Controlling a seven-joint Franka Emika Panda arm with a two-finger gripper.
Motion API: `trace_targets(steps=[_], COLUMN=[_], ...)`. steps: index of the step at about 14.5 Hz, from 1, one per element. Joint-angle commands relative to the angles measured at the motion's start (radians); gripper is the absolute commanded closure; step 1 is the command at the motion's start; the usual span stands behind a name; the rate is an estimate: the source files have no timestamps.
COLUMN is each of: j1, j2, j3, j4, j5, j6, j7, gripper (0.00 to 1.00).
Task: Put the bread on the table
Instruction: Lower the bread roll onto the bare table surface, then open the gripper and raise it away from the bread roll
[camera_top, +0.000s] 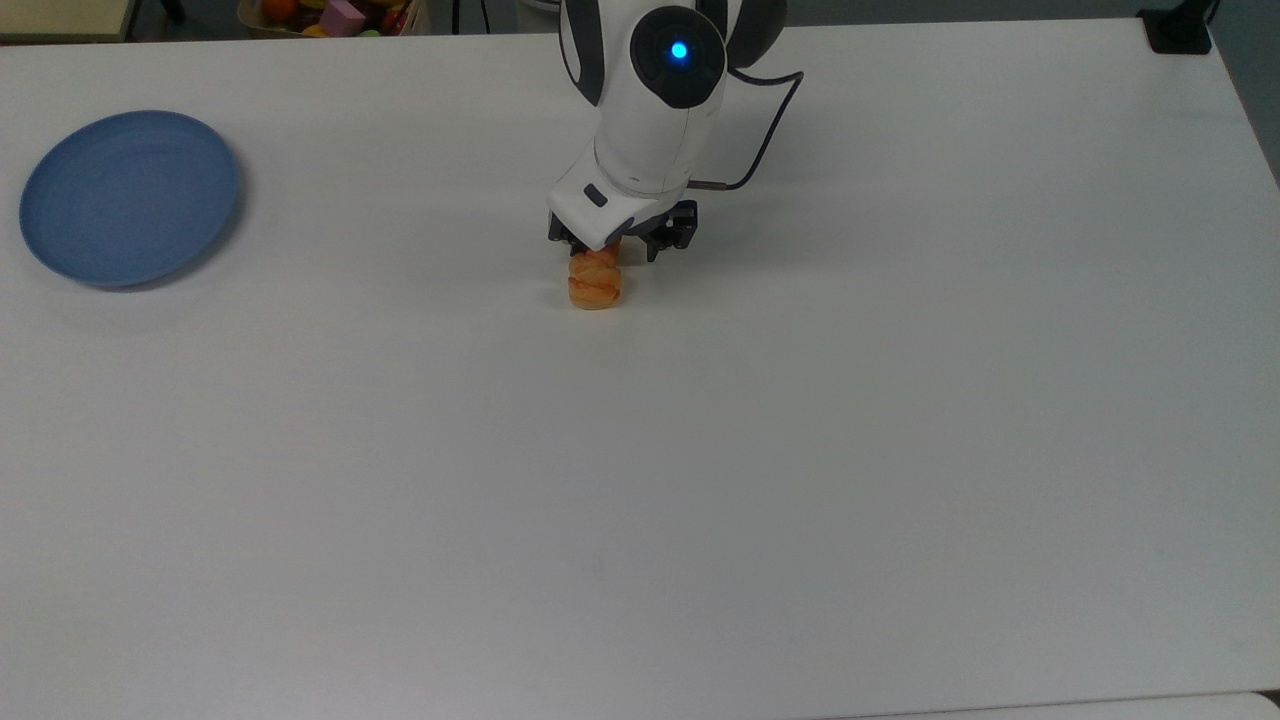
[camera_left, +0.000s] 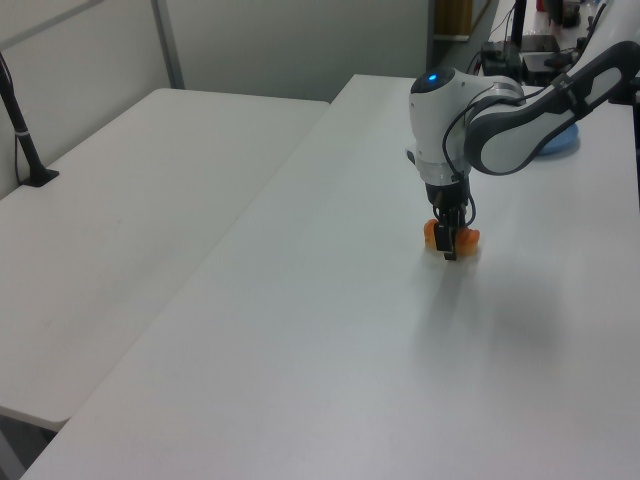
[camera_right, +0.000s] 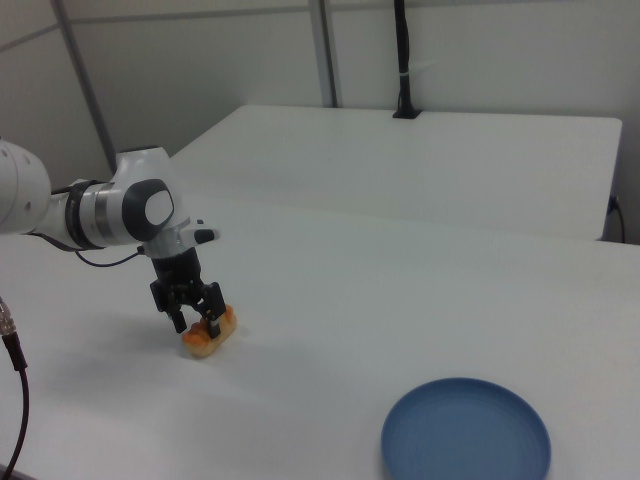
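Observation:
The golden-orange bread (camera_top: 595, 285) lies on the white table (camera_top: 700, 450), a little behind the table's middle in the top view. My gripper (camera_top: 603, 250) points straight down over the bread's far end, with its fingers on either side and closed on the loaf. In the left view the bread (camera_left: 468, 238) shows orange on both sides of the gripper (camera_left: 448, 244). In the right view the gripper (camera_right: 197, 321) straddles the bread (camera_right: 222, 325), whose underside rests on the table (camera_right: 400, 300).
A round blue plate (camera_top: 128, 197) sits near the top view's left edge, well away from the arm; the same plate (camera_right: 465, 432) is in the right view's lower right. A box of coloured toys (camera_top: 335, 15) stands beyond the far edge. A second white table (camera_left: 130, 190) adjoins.

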Motion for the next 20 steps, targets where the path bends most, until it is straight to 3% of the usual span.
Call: trace_targets(steps=[1, 7, 11, 15, 20], j1=[0.006, -0.040, -0.066, -0.066, -0.061], j2=[-0.030, -0.126, -0.168, -0.203, -0.214], j3=[0.000, -0.003, -0.023, -0.091, -0.161], j4=[-0.010, 0.020, 0.118, 0.204, 0.260], j5=[-0.048, -0.042, 0.000, 0.121, 0.149], j6=[0.008, -0.024, -0.137, -0.257, -0.312], j7=[0.031, 0.023, 0.021, -0.089, -0.161], gripper=[0.08, 0.00, 0.00, 0.00, 0.00])
